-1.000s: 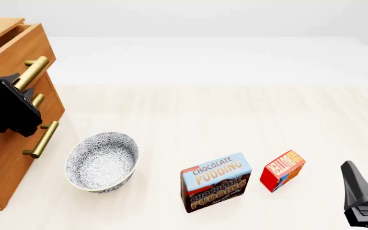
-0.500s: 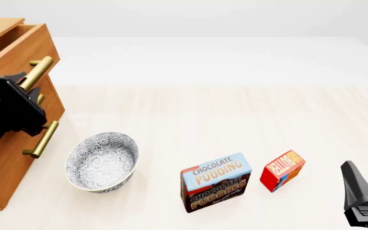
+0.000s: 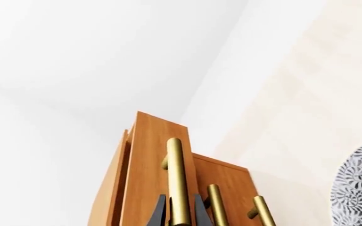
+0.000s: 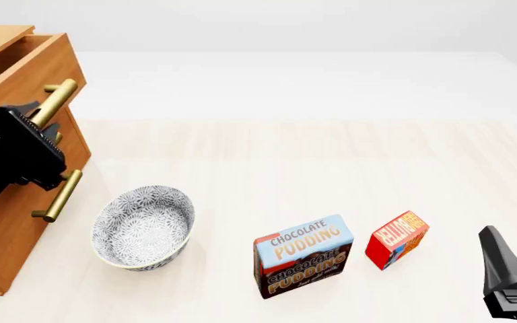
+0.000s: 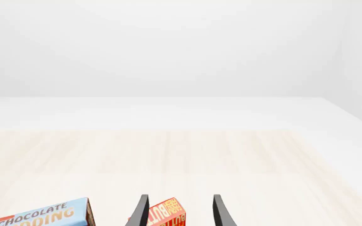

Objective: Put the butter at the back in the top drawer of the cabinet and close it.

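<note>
**Top drawer handle gripped at far left; butter standing near right**

The left gripper (image 3: 179,214) is being held closed around the brass bar handle (image 4: 50,102) of the top drawer (image 4: 25,70), its dark fingers (image 3: 159,214) pressed against either side of the bar, as is being shown in the left wrist view. The drawer is being seen pulled out a little from the cabinet (image 4: 11,242), its front standing proud of the two lower drawer fronts. The cabinet is placed at the far left of the table (image 4: 330,155), and its two lower handles (image 4: 59,195) are being left ungripped.

The butter (image 4: 397,239) is being shown standing on the table at the near right, outside the drawer and well apart from the cabinet. Just to its left, the chocolate pudding box (image 4: 303,256) is standing upright, near it but not touching. A patterned grey-and-white bowl (image 4: 143,227) is sitting farther left, between the pudding box and the cabinet, close to the cabinet's near corner.

The right gripper (image 5: 179,214) is being held wide apart, with nothing between its fingers. It is being kept low at the near right edge of the table, just right of the butter and on the near side of it. In the right wrist view, the butter is being framed between the two spread fingers, beyond their tips.
</note>
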{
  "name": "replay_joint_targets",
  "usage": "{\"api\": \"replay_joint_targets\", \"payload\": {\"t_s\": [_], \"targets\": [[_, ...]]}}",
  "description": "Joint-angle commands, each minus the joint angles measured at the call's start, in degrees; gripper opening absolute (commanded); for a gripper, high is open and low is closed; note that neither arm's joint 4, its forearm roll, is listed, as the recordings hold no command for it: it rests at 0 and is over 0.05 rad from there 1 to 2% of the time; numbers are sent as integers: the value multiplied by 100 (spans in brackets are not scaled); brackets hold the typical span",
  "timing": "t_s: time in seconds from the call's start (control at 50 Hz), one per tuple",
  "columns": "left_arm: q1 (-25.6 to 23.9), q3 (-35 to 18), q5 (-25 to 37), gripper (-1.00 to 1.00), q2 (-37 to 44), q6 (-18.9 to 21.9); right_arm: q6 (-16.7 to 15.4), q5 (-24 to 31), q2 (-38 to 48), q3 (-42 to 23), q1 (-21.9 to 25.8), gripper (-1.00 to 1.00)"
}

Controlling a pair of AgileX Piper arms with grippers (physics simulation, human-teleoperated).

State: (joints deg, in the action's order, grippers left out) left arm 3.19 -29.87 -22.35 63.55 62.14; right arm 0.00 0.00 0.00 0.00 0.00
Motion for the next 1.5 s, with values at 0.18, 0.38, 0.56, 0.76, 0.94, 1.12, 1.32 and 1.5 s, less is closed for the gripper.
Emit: {"api": "replay_joint_targets", "payload": {"t_s": [0.18, 0.38, 0.56, 0.76, 0.94, 1.12, 1.32, 1.5], "targets": [[-552, 276, 429, -100, 320, -283, 0, 0, 0, 0, 0, 100], [-675, 231, 532, -100, 322, -395, 0, 0, 0, 0, 0, 100], [-757, 200, 570, -100, 353, -464, 0, 0, 0, 0, 0, 100], [-821, 148, 608, -100, 404, -515, 0, 0, 0, 0, 0, 100], [-859, 148, 662, -100, 403, -563, 0, 0, 0, 0, 0, 100], [-873, 166, 722, -100, 334, -584, 0, 0, 0, 0, 0, 100], [-873, 182, 772, -100, 267, -590, 0, 0, 0, 0, 0, 100], [-991, 26, 876, 100, 245, -667, 0, 0, 0, 0, 0, 100]]}}
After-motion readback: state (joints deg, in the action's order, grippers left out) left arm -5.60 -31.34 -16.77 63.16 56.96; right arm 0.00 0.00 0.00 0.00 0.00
